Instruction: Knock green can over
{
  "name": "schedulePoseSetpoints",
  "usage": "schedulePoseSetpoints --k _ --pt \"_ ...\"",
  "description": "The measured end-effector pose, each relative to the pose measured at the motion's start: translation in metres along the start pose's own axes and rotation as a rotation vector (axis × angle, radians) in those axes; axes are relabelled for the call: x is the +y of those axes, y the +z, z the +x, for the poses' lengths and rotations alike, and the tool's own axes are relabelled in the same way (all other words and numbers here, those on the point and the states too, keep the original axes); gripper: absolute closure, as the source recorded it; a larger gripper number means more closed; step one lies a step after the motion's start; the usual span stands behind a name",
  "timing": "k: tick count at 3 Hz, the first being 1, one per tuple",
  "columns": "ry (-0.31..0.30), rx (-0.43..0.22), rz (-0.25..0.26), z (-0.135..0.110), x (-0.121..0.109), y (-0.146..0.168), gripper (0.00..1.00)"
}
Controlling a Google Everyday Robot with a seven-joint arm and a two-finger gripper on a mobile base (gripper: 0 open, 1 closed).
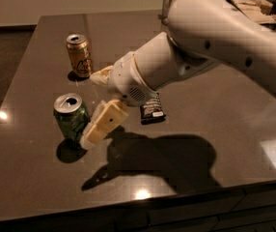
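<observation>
The green can stands upright on the dark table at the left front, its silver top and tab opening showing. My gripper is just to the can's right, open, with nothing held. Its lower cream finger overlaps the can's lower right edge in view, held above the table. The upper finger points left, behind the can, toward the orange-gold can, which stands upright farther back. The white arm reaches in from the upper right.
A small dark packet lies on the table just under the wrist. A clear glass stands at the back edge. A tray with items sits at the far right corner. The table's front edge runs along the bottom.
</observation>
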State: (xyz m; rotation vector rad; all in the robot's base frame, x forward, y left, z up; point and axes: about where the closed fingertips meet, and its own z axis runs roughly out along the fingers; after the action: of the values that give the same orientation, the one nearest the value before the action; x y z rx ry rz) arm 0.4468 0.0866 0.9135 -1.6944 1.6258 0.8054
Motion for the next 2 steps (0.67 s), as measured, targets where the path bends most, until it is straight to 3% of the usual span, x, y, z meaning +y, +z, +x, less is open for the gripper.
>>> schedulePoseSetpoints --k 1,2 --pt "0.011 -0.023 -0.019 -0.007 0.003 0.020 0.00" --pt "0.008 -0.039 -0.028 -0.016 0.004 0.032 0.15"
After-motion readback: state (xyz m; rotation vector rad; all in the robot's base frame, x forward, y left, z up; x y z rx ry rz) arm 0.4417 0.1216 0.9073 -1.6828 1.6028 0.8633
